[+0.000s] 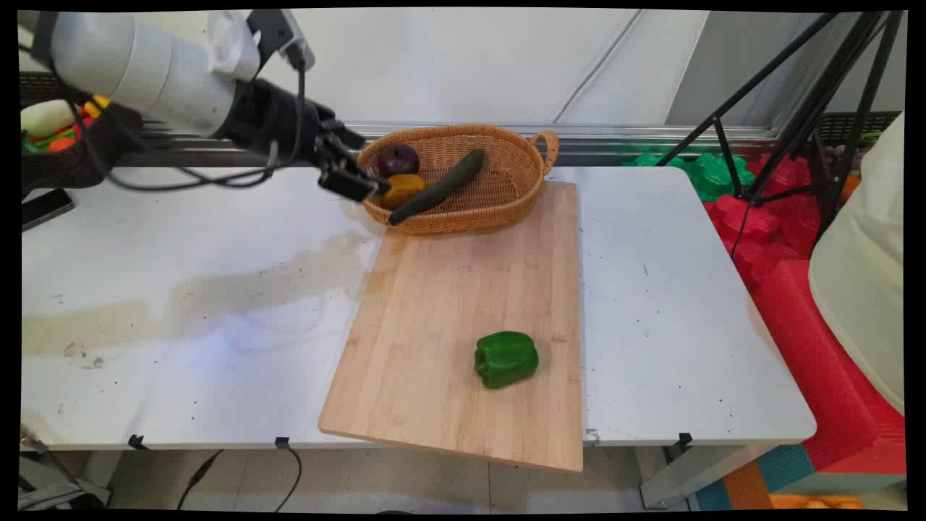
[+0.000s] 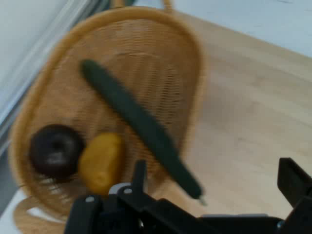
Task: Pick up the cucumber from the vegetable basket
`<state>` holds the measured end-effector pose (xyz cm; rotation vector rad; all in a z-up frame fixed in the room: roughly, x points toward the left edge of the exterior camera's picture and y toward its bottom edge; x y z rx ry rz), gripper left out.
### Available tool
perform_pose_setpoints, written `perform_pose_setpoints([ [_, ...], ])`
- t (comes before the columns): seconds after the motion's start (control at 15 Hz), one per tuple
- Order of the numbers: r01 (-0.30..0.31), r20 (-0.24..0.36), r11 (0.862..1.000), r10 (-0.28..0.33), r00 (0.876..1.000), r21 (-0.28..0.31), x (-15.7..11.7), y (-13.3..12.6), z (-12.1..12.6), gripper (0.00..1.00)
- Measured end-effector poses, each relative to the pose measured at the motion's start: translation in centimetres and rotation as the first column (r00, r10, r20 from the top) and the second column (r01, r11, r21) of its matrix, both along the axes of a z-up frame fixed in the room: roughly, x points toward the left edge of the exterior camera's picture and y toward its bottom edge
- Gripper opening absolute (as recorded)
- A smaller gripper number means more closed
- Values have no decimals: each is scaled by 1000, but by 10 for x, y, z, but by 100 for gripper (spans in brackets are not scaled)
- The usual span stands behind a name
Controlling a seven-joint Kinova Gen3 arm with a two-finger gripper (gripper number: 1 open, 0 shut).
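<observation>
End effector (image 1: 359, 184) hangs released at the basket's (image 1: 506, 197) left rim, holding nothing, nearest the yellow item (image 1: 402, 189). Cucumber (image 1: 438, 186) lies diagonal, tip poking over the near rim onto the cutting board (image 1: 448, 304). Dark plum (image 1: 398, 159) sits behind. Green pepper (image 1: 506, 359) well apart on board; worktop (image 1: 181, 289) left side offers room.

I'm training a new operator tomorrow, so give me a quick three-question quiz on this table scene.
1. True or false: the green pepper lies in the basket.
2. How many items are inside the basket?
3. The tool is nearest which? A) pepper B) basket's left rim C) board's near edge

Key: 1 false, it lies on the cutting board. 2 three: cucumber, yellow item, dark purple item. 3 B.
</observation>
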<state>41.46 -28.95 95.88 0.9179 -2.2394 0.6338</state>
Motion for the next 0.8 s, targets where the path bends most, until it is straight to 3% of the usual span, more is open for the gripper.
perform_pose_setpoints([
  [0.4, -116, 30, 993, 116, 993, -7, 14, -51, -2, 100],
  [0.8, -199, 30, 979, 198, 980, 39, 4, -109, -30, 100],
])
